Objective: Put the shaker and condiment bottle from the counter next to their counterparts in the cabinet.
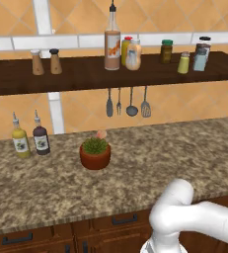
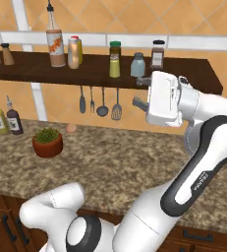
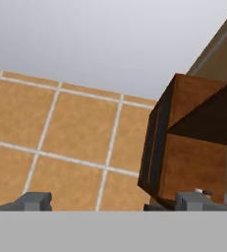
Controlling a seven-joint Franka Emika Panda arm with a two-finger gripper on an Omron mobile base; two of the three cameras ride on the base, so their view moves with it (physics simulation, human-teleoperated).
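Jaws spread wide, nothing between them; gripper [image 2: 140, 92] sits raised well back from the cabinet [image 2: 193, 74] front, apart from the shaker [image 2: 137, 65]. Shaker stands on the shelf beside the yellow-green shaker [image 2: 114, 68]; condiment bottle [image 1: 133, 58] up there against the yellow bottle [image 1: 126, 48].

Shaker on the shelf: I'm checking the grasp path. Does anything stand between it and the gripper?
Nothing visible does. The shaker stands on the cabinet beside the yellow-green shaker. The open gripper hangs well back from it, just below it in the right base view.
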